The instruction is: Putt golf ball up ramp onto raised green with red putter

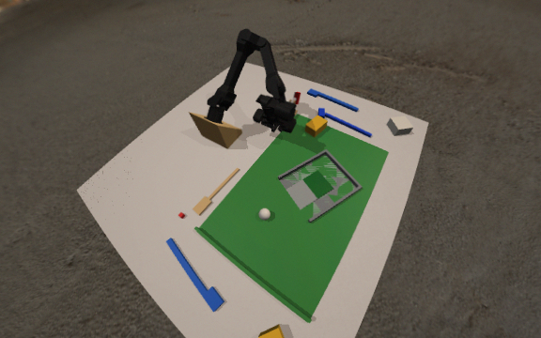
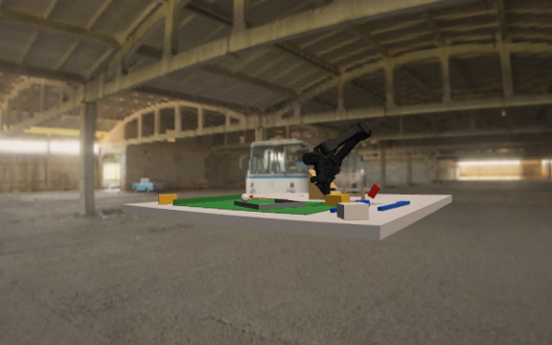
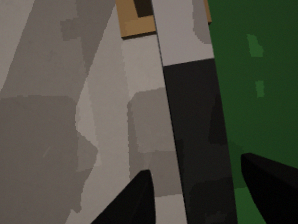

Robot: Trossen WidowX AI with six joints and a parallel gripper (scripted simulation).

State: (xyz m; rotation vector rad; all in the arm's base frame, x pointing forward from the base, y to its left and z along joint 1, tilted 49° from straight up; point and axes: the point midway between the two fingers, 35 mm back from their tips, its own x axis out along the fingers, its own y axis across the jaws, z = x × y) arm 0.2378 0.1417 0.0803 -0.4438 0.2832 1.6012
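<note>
Gripper (image 3: 196, 183) is down low at the upper-centre of the top view, at the far corner of the green mat (image 1: 275, 253). It's there because that's where the red putter (image 3: 196, 136) lies.

- Wrist view: the putter's dark grip section runs straight up the frame between the two fingers, on the seam between tabletop (image 1: 134, 188) and mat. The gripper is roughly half spread and straddles the shaft, with a thin gap on each side. My read is that it's closing in but not pinching yet.
- The wrist view shows none of the red. The top view shows the red head (image 1: 297, 97) poking out just past the wrist, which confirms you're on the right club and not the blue ones (image 1: 332, 99) beside it.
- Exterior view shows the head (image 2: 374, 191) tilted up off the tabletop. The other views don't show that.
- Golf ball (image 1: 264, 213) sits on the mat at lower centre, well apart from the gripper. The raised green (image 1: 318, 184) is to its upper right inside the grey frame.

Grabbing the grip end looks sensible to me, since it leaves the head free to swing.
</note>
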